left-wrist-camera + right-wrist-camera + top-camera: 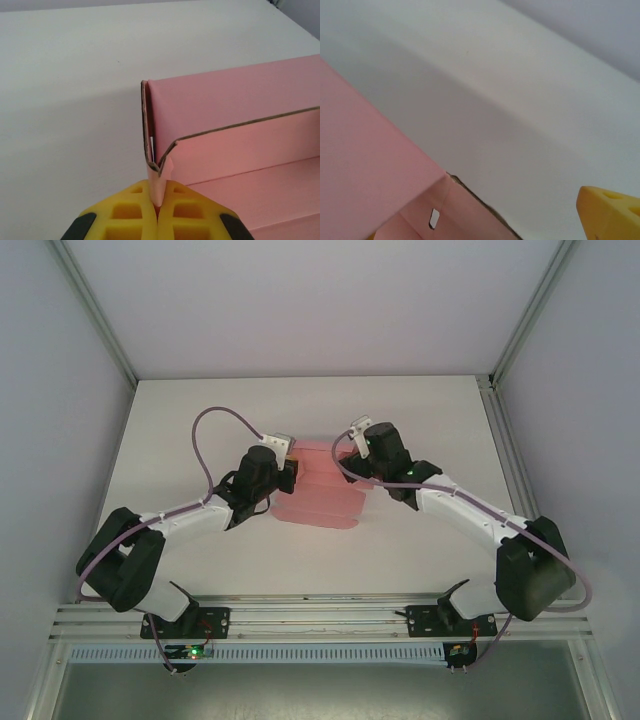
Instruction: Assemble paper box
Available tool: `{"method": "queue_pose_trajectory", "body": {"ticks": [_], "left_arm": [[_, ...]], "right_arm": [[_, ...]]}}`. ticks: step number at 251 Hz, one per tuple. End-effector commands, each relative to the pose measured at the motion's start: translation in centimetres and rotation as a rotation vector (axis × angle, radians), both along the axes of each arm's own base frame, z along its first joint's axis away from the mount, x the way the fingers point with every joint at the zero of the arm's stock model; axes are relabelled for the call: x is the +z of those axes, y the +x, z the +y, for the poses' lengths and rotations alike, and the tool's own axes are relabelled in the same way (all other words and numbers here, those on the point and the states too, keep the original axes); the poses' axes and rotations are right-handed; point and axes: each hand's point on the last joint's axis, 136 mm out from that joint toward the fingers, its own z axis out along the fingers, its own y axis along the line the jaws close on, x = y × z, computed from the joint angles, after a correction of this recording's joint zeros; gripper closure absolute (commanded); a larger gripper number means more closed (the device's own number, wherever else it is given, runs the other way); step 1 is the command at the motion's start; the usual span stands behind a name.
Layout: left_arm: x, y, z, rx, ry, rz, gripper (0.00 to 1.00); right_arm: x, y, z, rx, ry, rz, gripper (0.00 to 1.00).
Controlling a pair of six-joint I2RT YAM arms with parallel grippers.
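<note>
A white table [300, 410] takes up the enclosure floor, with the task's thing, a pink paper box [325, 495], lying part-folded at its middle. Two black-and-white robot arms close on the box from the near side. The left arm [180, 525] reaches to the box's left end. The right arm [470, 510] reaches to the box's far right corner.

Seen from the left wrist, one long wall of the box stands upright. A lower panel rises in front of it, and flat card lies at its foot. Brown raw edges run along the folds.

The left gripper [157, 195] sits at the box's left corner. Its yellow fingers [127, 210] are pressed together on a thin tab of pink card that sticks out at the base of that corner.

The right gripper [352, 440] hangs at the box's far right corner with its jaws spread wide and nothing held. One yellow finger [612, 212] shows over bare table, apart from the box's edge.

A small slot [434, 217] is cut in the flap just inside that corner of the box.
</note>
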Motion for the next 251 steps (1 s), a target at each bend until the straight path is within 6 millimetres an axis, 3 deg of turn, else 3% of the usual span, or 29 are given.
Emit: {"method": "queue_pose_trajectory", "body": {"ticks": [1, 34, 72, 97, 129, 157, 189, 251], "left_arm": [[3.1, 0.8, -1.2, 0.012, -0.103, -0.063, 1.00], [3.7, 1.8, 0.8, 0.135, -0.087, -0.097, 1.00], [4.7, 2.6, 2.0, 0.211, -0.132, -0.101, 1.00], [5.8, 2.6, 2.3, 0.230, -0.202, -0.113, 1.00], [7.6, 1.9, 2.0, 0.187, -0.276, -0.144, 1.00], [8.9, 1.2, 2.5, 0.198, -0.318, -0.163, 1.00], [9.8, 0.4, 2.0, 0.154, -0.351, -0.174, 1.00], [10.0, -0.5, 0.6, 0.044, -0.348, -0.176, 1.00]], "right_arm": [[4.1, 0.2, -2.0, -0.123, 0.017, -0.138, 0.02], [4.9, -3.1, -3.5, -0.134, 0.082, -0.096, 0.02], [5.8, -6.5, -5.8, -0.208, 0.318, -0.117, 0.02], [4.4, -7.8, -7.2, -0.233, 0.477, -0.092, 0.02], [1.6, -8.0, -9.6, -0.335, 0.606, -0.007, 0.02], [0.8, -7.7, -9.1, -0.300, 0.701, 0.017, 0.02], [2.3, -7.3, -7.1, -0.178, 0.757, -0.006, 0.02], [4.8, -5.7, -4.9, -0.081, 0.617, -0.081, 0.02]]}}
